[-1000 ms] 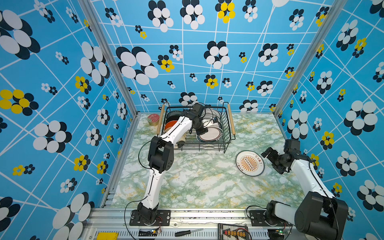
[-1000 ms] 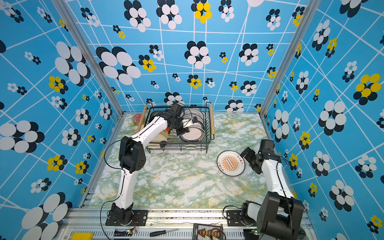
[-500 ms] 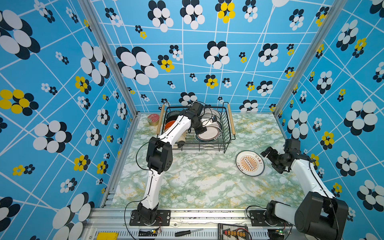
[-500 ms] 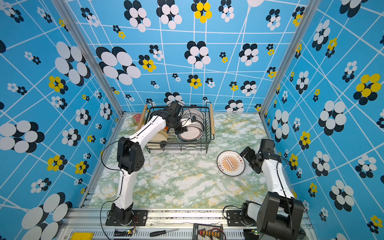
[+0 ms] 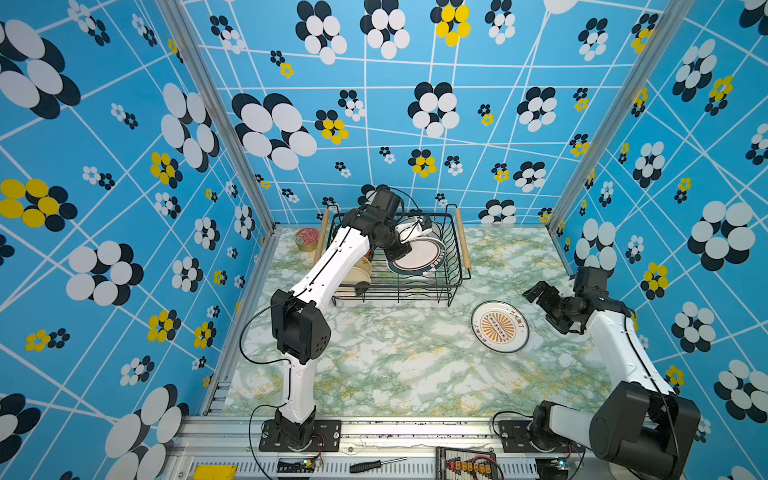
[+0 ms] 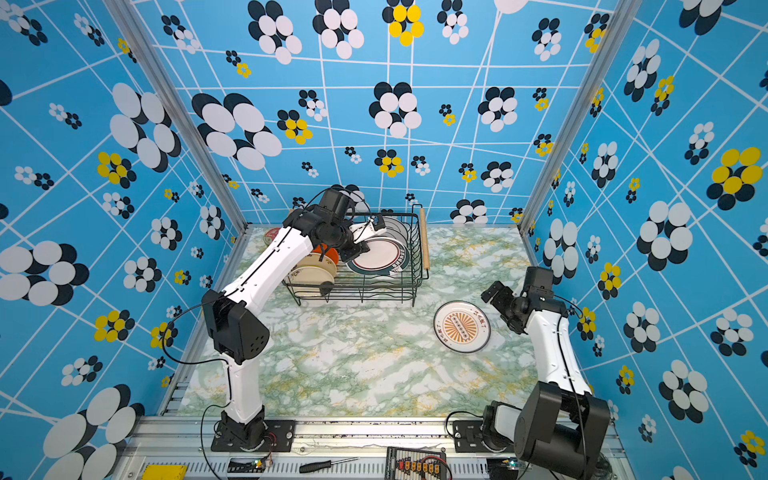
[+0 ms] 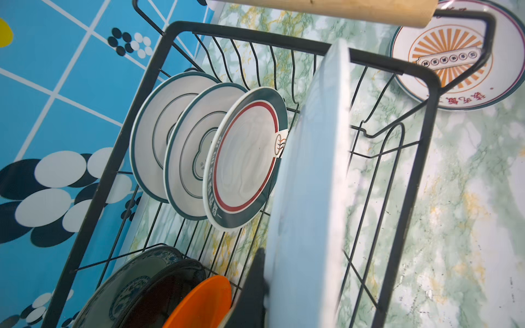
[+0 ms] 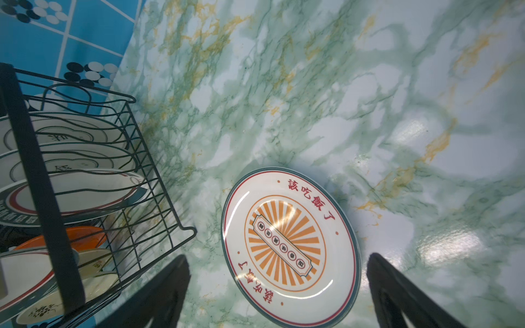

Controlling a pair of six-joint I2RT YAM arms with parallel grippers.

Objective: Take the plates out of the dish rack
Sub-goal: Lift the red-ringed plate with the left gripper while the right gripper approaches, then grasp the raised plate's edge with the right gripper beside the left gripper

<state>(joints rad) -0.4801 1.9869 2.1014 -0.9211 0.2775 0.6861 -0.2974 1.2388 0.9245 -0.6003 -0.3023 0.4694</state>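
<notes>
Item: white round plate with teal-and-red rim (image 5: 419,257). It is pinched at its edge by the closed left gripper (image 5: 400,250) and tilted inside the black wire dish rack (image 5: 399,291), probably to clear the slots.
Right gripper (image 8: 277,259): spread wide, empty, over the unloaded orange-sunburst plate (image 5: 500,327).
Setting: green-marbled tabletop (image 5: 395,374), blue flower-print walls (image 5: 374,104).

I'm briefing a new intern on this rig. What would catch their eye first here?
The loud blue flowered walls all around. Then the dish rack at the back of the marble table, where the left gripper is shut on a white plate. Last, the sunburst plate lying flat on the table's right, by the open right gripper.
</notes>
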